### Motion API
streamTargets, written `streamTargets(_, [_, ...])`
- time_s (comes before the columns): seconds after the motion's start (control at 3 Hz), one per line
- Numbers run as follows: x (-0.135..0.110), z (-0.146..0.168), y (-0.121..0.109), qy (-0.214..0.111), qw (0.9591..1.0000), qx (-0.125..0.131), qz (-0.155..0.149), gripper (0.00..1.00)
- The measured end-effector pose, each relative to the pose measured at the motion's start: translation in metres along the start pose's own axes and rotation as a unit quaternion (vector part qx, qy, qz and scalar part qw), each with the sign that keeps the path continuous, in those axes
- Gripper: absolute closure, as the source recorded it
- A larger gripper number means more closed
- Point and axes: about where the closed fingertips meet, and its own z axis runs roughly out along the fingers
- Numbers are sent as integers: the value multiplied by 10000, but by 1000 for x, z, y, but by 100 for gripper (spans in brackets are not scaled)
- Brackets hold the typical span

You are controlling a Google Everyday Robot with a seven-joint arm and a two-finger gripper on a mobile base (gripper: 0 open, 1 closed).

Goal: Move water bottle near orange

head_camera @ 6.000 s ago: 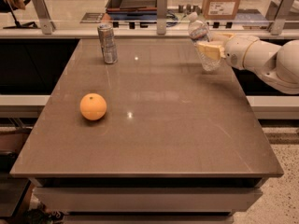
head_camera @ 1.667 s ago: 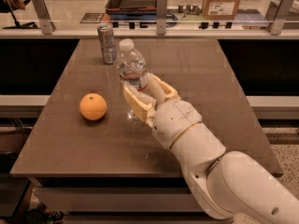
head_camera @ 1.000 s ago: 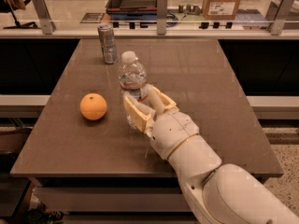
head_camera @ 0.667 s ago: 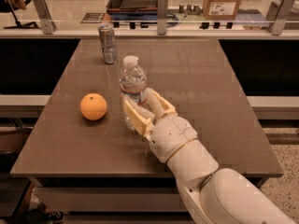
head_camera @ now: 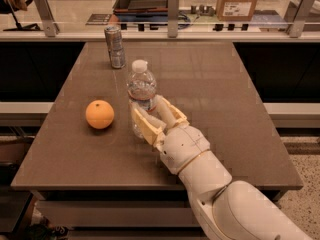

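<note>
One bottle [head_camera: 141,84] stands on the bench [head_camera: 225,109], orange [head_camera: 99,114] beside it toward the left edge; my pincer [head_camera: 147,105] is opening around its lower half. I judge it light, slippery, easily crushed.

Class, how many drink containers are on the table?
2: the water bottle, centre, being released by the gripper; the silver can, far left. None looks hidden.
</note>
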Motion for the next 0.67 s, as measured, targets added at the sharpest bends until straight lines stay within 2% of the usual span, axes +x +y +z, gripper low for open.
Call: streamTargets(0.67, [0, 0, 0, 0, 10000, -1, 0, 35])
